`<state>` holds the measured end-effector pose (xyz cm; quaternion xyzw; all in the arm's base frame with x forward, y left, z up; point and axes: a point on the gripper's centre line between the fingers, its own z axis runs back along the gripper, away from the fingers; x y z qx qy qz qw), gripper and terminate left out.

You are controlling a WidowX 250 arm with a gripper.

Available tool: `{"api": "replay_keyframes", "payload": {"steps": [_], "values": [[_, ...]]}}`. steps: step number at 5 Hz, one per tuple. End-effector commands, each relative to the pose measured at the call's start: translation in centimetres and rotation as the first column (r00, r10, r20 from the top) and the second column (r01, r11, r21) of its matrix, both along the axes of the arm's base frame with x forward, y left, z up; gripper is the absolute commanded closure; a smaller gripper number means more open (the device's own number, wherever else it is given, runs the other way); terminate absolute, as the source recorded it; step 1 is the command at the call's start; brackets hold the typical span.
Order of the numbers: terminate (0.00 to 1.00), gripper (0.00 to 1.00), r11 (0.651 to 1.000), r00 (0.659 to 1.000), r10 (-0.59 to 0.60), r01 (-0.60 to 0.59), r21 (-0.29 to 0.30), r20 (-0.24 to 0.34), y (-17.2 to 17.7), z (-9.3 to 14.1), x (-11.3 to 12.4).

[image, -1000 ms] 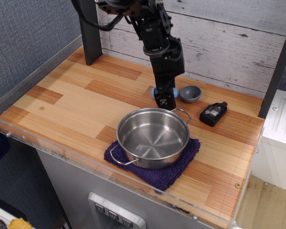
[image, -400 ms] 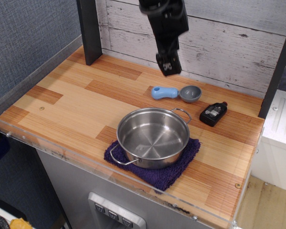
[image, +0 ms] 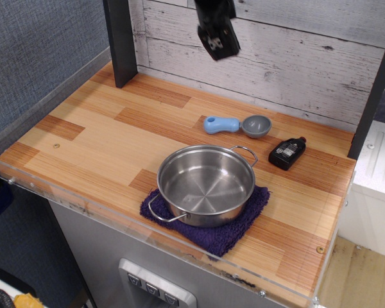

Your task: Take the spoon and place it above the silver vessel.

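Whitewashed wooden planks stood behind your striped wooden tabletop (image: 96, 138), and high against them hung your black gripper (image: 216, 40), well above everything on the surface. It carried nothing, though you could not tell from this view whether its fingers were spread or closed. Below it, toward the back of the table, lay the short spoon with a chunky light-blue plastic handle and a round grey bowl (image: 237, 124), flat on the wood, handle to the left. Just beyond the spoon's bowl, to the right, sat a small black bottle (image: 287, 153) on its side. Nearer the front edge, close to the spoon but apart from it, the wide shiny stainless-steel pot with two wire loop handles (image: 206, 184) rested on a dark purple cloth (image: 234, 230).
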<state>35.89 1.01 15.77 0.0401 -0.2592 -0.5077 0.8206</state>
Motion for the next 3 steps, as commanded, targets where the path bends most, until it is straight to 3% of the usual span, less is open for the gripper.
{"api": "replay_keyframes", "payload": {"steps": [1, 2, 3], "values": [[0.0, 0.0, 1.0, 0.999, 0.002, -0.002, 0.004, 0.044, 0.02, 0.95, -2.05], [0.0, 0.0, 1.0, 0.999, 0.002, -0.002, 0.004, 0.044, 0.02, 0.95, -2.05], [1.0, 0.0, 1.0, 0.999, 0.002, -0.002, 0.004, 0.044, 0.02, 0.95, -2.05]]}}
